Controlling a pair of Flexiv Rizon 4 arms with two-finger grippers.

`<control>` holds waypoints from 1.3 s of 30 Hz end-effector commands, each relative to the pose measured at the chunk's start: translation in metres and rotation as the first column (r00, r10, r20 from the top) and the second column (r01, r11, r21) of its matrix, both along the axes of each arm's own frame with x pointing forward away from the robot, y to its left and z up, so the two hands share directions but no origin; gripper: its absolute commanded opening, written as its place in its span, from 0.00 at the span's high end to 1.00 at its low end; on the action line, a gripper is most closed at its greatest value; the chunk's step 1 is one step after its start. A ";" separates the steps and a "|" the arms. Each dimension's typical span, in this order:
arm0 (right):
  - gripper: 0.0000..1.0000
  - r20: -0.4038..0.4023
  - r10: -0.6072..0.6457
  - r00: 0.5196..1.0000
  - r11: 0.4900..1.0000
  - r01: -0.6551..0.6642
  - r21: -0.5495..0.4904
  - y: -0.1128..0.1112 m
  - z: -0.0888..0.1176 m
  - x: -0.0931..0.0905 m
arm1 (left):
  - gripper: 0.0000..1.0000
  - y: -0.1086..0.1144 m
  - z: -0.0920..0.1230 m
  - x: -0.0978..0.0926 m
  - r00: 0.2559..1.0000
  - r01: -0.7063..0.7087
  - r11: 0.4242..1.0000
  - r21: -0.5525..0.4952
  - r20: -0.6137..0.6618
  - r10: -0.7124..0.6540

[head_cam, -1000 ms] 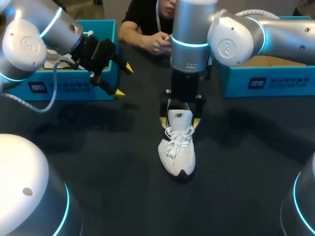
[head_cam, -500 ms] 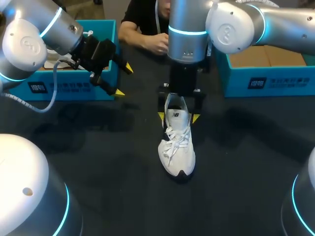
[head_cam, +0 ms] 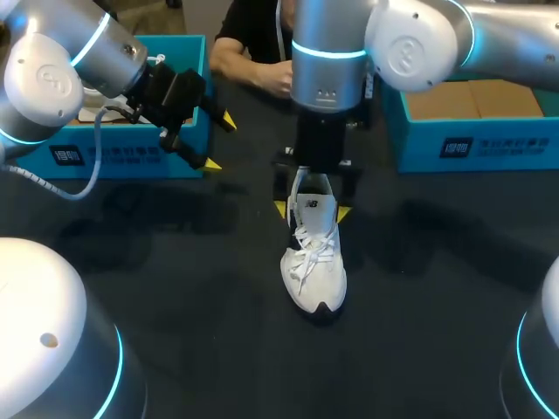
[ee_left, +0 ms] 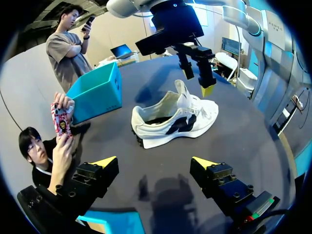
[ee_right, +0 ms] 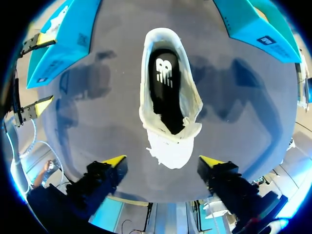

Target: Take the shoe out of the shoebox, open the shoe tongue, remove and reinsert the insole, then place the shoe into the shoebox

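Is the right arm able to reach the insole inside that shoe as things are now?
Probably yes. The right arm hangs right above the shoe with its jaws open. Seen from its wrist, the black insole lies exposed in the shoe's opening, with nothing covering it.

White shoe [ee_left: 173, 119] on table [ee_left: 146, 168], jaws spread apart

I am counting on the table now | shoe [head_cam: 314, 266]: one, white | insole [ee_right: 165, 92]: one, black, inside it | teal boxes: two, left box [head_cam: 131, 155] and right box [head_cam: 476, 147] | arms: two, left arm [head_cam: 52, 78] and right arm [head_cam: 410, 44] | grippers: two, left gripper [head_cam: 219, 142] and right gripper [head_cam: 313, 209] | yellow fingertips [head_cam: 227, 120]: I am seeing four
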State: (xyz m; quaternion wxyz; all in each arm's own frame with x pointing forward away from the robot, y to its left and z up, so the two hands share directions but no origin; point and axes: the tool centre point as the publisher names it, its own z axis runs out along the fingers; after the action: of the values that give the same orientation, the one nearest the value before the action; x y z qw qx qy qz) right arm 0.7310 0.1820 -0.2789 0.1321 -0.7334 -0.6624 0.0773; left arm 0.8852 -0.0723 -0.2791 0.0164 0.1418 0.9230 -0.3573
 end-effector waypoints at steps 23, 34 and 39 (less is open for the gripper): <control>0.70 -0.005 0.058 0.998 0.998 -0.058 0.025 -0.013 -0.031 0.034 | 0.00 0.000 0.001 -0.001 1.000 -0.001 1.000 0.003 0.001 0.001; 0.76 0.015 0.087 0.996 0.995 -0.087 0.039 -0.021 -0.052 0.052 | 0.00 0.000 0.001 -0.001 1.000 -0.001 1.000 0.003 0.001 0.001; 0.78 0.020 0.087 0.996 0.995 -0.087 0.038 -0.024 -0.060 0.054 | 0.00 0.000 0.001 -0.001 1.000 -0.001 1.000 0.003 0.001 0.001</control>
State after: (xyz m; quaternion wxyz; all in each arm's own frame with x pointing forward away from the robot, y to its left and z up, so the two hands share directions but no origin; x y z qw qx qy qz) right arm 0.7841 0.1571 -0.3335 0.1341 -0.7024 -0.6961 0.0639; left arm 0.8852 -0.0723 -0.2791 0.0164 0.1418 0.9230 -0.3573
